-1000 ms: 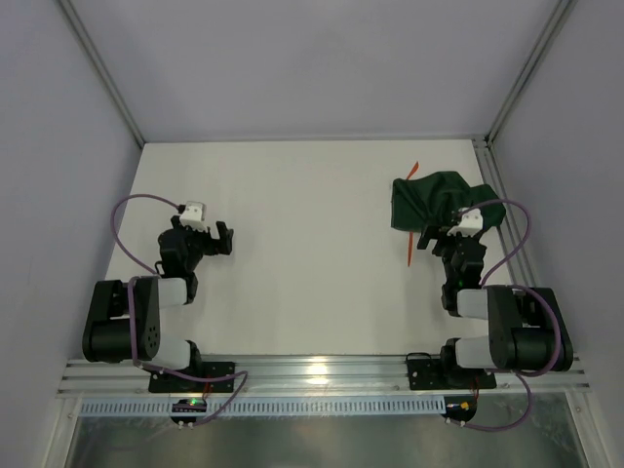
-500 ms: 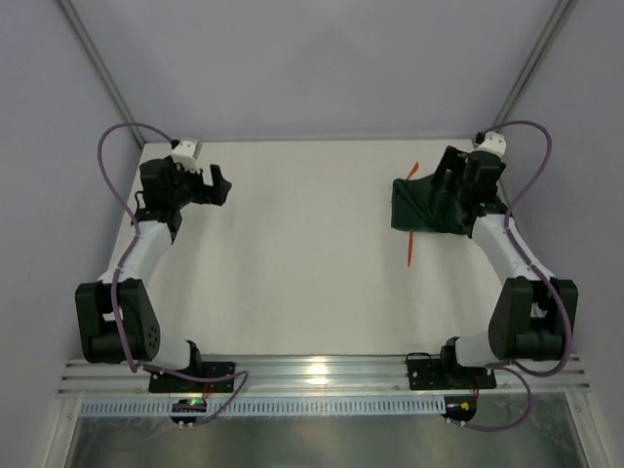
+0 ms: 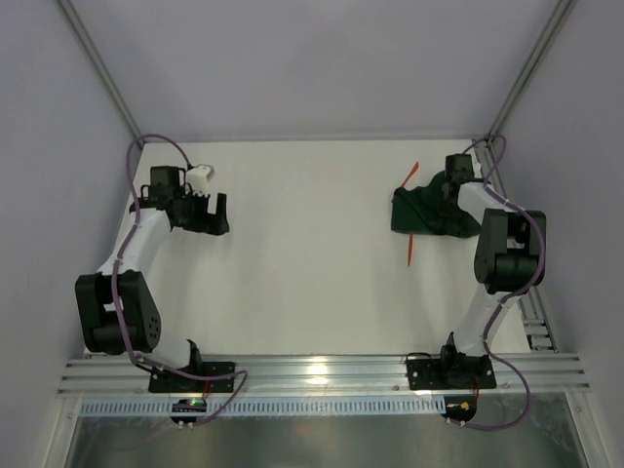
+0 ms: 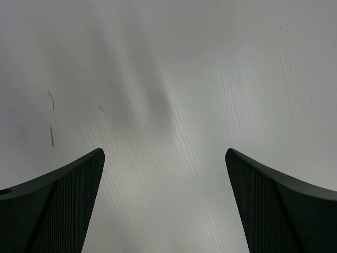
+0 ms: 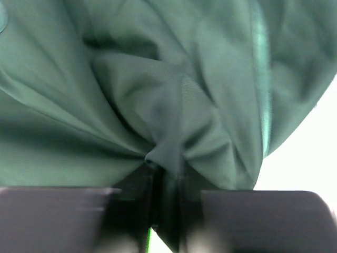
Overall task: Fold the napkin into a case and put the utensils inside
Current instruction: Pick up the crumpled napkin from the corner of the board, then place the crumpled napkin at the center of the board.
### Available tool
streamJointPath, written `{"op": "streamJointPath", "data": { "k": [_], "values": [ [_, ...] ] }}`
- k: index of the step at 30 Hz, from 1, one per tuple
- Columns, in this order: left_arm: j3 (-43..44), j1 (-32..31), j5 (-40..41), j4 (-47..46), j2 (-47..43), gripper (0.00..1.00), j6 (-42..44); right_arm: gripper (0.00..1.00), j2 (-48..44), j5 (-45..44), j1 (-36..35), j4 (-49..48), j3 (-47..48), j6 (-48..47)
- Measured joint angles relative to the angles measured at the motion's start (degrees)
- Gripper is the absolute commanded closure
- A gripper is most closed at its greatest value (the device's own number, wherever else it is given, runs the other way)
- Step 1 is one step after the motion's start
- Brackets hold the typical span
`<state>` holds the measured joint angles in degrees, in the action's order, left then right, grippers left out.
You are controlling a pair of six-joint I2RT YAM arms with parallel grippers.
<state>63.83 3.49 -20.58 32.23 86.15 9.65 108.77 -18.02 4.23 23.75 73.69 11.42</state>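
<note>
**Right gripper pinching napkin fold, far right of table**

Right gripper (image 5: pixel 166 197) has its jaws pressed onto a bunched ridge of the napkin (image 5: pixel 158 105). Cloth is dark green, fine weave, soft and limp, so it likely drapes and drags rather than holding shape; best taken at an edge or corner, not mid-bunch. Napkin sits crumpled at the far right of the white table (image 3: pixel 312 234). One orange utensil (image 3: pixel 411 172) pokes out behind it, another orange utensil (image 3: pixel 411 252) lies just in front: thin, stiff plastic, light. Left gripper (image 4: pixel 166 174) is spread wide, holding nothing.
</note>
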Motion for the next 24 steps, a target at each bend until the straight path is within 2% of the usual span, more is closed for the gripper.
{"op": "streamJointPath", "data": {
  "k": [1, 5, 9, 13, 17, 20, 24],
  "values": [
    [0.13, 0.0, 0.02, 1.33, -0.81, 0.01, 0.24, 0.95, -0.83, -0.37, 0.0, 0.04, -0.48, 0.02],
    [2.01, 0.0, -0.39, 6.29, -3.76, 0.01, 1.62, 0.96, -8.9, -2.16, -0.24, 1.84, -1.95, 0.33],
    [5.14, 0.0, -1.6, 11.06, -6.36, 0.01, 3.08, 0.96, -24.02, -4.76, -3.04, 2.38, 0.04, -2.03],
    [8.37, 0.0, -3.13, 14.88, -8.35, 0.01, 4.22, 0.96, -36.48, -3.02, -14.1, 1.53, 9.55, -7.19],
    [11.15, 0.0, -4.33, 18.12, -10.21, 0.01, 4.59, 0.96, -43.63, 7.45, -24.94, -1.25, 15.91, -9.09],
    [12.98, 0.0, -4.57, 20.09, -11.76, 0.01, 4.92, 0.96, -45.81, 12.2, -29.94, -2.49, 17.51, -7.67],
    [15.26, 0.0, -4.5, 22.6, -13.88, 0.01, 6.27, 0.96, -43.25, 16.09, -38.07, -4.31, 17.09, -4.13]
  ]
}}
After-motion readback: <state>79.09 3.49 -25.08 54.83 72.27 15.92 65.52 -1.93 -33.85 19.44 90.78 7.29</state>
